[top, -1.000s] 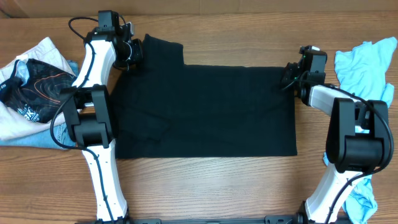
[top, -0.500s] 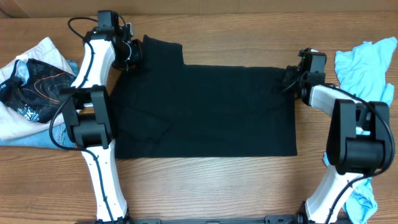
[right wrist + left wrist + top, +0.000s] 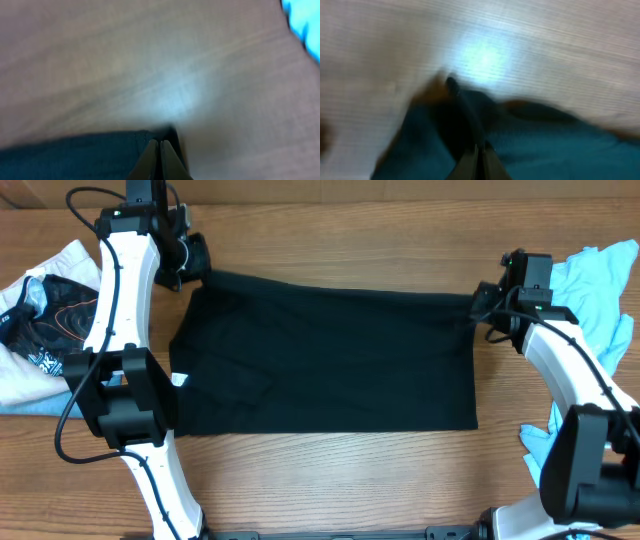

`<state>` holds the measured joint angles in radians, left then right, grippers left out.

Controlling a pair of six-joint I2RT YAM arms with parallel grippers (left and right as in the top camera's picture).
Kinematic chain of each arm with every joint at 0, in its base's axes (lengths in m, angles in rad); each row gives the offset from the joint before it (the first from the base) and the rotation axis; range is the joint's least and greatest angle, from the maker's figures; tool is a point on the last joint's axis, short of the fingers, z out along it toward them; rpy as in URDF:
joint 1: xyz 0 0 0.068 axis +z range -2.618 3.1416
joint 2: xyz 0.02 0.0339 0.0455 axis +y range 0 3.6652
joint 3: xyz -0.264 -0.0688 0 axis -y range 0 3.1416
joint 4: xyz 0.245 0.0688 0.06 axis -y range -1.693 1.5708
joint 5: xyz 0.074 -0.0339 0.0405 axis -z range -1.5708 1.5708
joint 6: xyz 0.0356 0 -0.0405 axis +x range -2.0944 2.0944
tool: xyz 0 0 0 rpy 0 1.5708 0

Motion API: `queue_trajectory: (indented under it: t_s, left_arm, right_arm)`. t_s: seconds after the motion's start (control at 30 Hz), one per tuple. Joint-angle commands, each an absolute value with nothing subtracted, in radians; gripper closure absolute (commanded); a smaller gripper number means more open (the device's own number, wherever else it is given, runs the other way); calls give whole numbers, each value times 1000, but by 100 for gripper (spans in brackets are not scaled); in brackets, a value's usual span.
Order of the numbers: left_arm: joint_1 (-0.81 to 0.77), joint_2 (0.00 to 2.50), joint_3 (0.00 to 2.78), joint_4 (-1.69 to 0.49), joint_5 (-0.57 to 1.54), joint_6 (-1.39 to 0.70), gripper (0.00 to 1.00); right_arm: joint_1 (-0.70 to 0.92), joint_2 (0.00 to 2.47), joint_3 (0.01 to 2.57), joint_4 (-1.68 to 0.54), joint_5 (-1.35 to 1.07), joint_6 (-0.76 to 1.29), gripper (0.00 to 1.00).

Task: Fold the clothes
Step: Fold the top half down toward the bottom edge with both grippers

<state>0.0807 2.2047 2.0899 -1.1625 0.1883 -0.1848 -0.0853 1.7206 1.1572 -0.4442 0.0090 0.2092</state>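
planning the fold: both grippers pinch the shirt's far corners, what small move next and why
Probably draw both corners toward the near hem: left gripper and right gripper are shut on the black T-shirt, its far edge stretched straight, the rest flat.

Printed garment (image 3: 40, 320) L, blue cloth (image 3: 590, 285) R

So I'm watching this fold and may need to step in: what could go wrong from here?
1. The left hand and right hand each pinch only a corner of the black T-shirt, whose far edge looks taut; a corner might slip free.
2. The right hand works close to the light blue cloth and could snag it.
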Motion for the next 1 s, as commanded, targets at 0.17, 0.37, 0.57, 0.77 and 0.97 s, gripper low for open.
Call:
queue_trajectory:
  t_s: [0.17, 0.37, 0.57, 0.77, 0.97]
  left_arm:
    - [88, 2171, 2105, -1415, 89, -218, 96]
    - [88, 2171, 2105, -1575, 21, -237, 96]
    - [78, 2170, 2100, -1691, 12, -247, 96]
    - [59, 2165, 2027, -1691, 22, -247, 96]
    - [52, 2144, 1874, -1691, 9, -236, 96]
  right_arm:
    - [-89, 1586, 1174, -689, 21, 263, 96]
    - [-88, 1582, 1174, -848, -5, 266, 96]
    - [-88, 1582, 1174, -912, -4, 265, 96]
    - [-88, 1582, 1173, -934, -4, 262, 96]
    - [-88, 1582, 1173, -935, -2, 262, 96]
